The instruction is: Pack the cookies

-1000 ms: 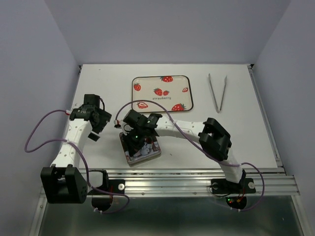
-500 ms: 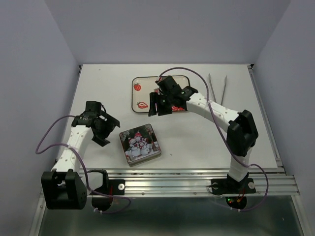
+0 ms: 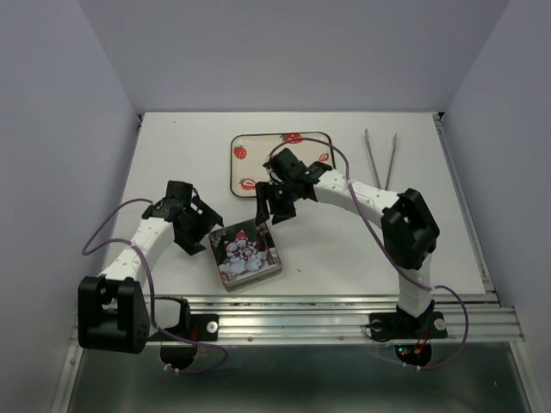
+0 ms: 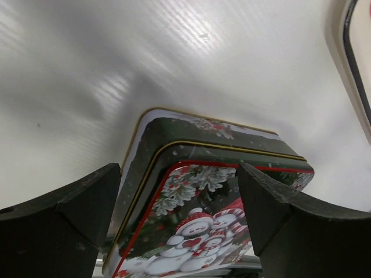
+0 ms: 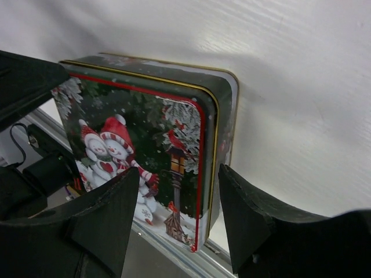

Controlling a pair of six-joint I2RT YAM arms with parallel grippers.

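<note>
A square Christmas tin [image 3: 248, 252] with a snowman lid lies shut near the table's front edge. No cookies show in any view. My left gripper [image 3: 205, 231] hangs open at the tin's left edge. In the left wrist view its fingers [image 4: 75, 202] stand wide apart with the tin [image 4: 191, 130] showing between them. My right gripper [image 3: 269, 209] is open just beyond the tin's far edge. In the right wrist view the right gripper [image 5: 179, 174] has the tin [image 5: 145, 116] and its right rim between the jaws, and nothing is gripped.
A cream tray [image 3: 258, 148] printed with red strawberries lies behind the tin, partly covered by the right arm. Metal tongs [image 3: 379, 159] lie at the back right. An aluminium rail [image 3: 344, 311] runs along the front edge. Purple cables loop from both arms.
The right gripper left the tin, opened, swung out over the tray and has come back towards the tin's far edge. The left gripper has moved right, up to the tin's left edge.
</note>
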